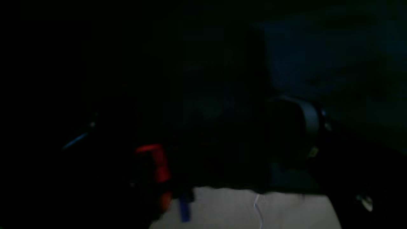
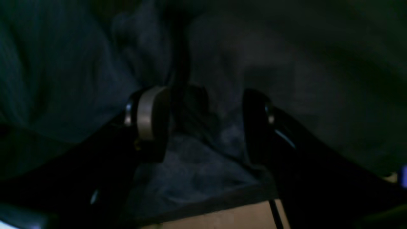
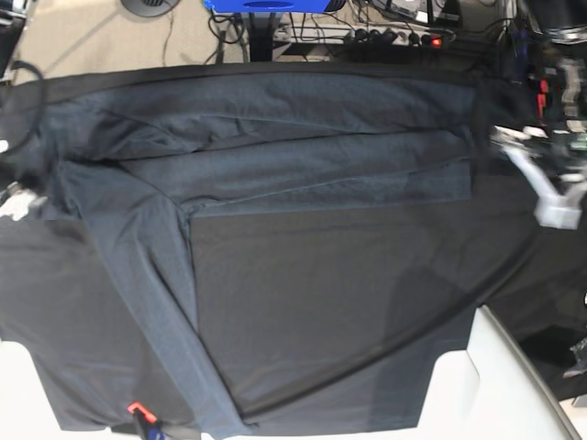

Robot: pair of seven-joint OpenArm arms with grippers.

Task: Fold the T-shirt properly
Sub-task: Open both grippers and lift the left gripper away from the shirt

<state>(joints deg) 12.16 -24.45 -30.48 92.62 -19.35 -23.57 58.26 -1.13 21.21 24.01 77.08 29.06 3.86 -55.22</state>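
The right gripper (image 2: 203, 127) stands spread over shirt cloth at the desk's left edge; the T-shirt (image 3: 275, 156) lies along the far edge, one sleeve (image 3: 165, 330) trailing toward the near edge; the left gripper is open.

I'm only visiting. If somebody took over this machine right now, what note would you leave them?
Right gripper: open, low over the T-shirt, fabric between its jaws, nothing clamped.
Left gripper: open, though its view is dark; the arm is at the table's side.
Shirt: lies across the far half of the black cloth and looks partly folded into a band.
Left to do: one sleeve trails to the near edge; fold it in, then finish the folds.
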